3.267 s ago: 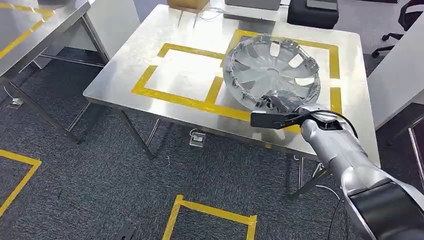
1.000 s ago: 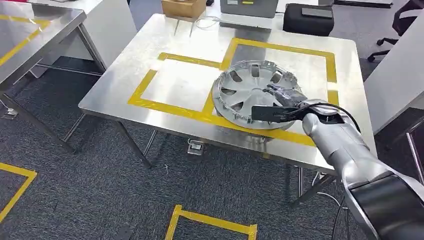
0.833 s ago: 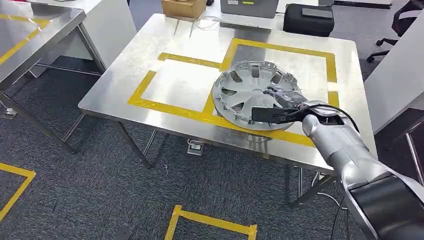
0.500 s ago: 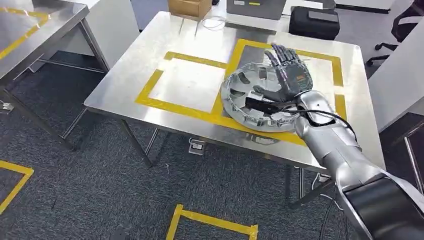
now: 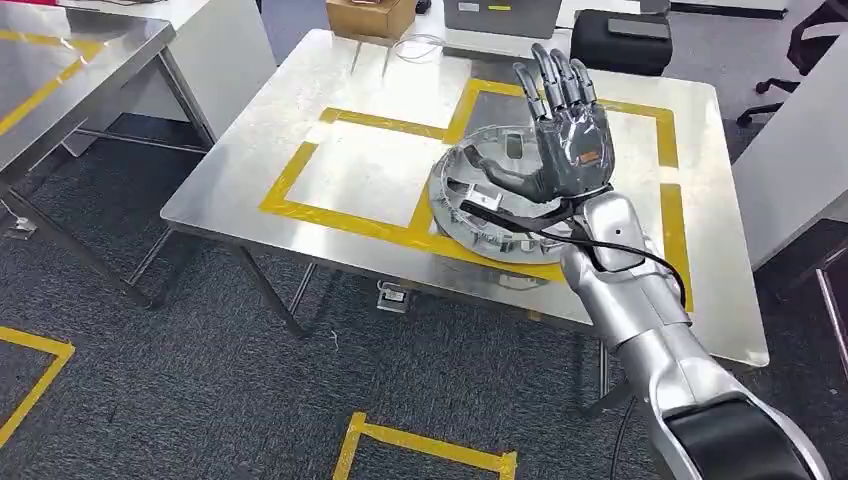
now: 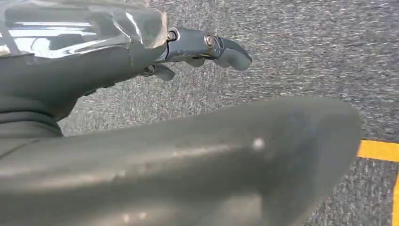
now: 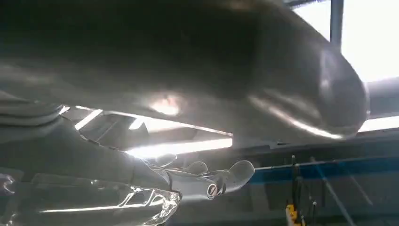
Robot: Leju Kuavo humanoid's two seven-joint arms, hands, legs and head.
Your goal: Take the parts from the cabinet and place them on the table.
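Wheel cover (image 5: 478,200) now lies flat on the bench (image 5: 250,170), straddling the yellow tape (image 5: 350,215) — I've let go. My right hand (image 5: 566,135) is lifted above it, released, fingers spread. Left hand (image 6: 197,49) hangs over carpet, can't tell its state. This part's delivered — back to cabinet next, I'd say.

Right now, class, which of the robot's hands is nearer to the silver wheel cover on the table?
Right. The right hand is raised open just above the wheel cover; the left hand hangs over the carpet floor, away from it.
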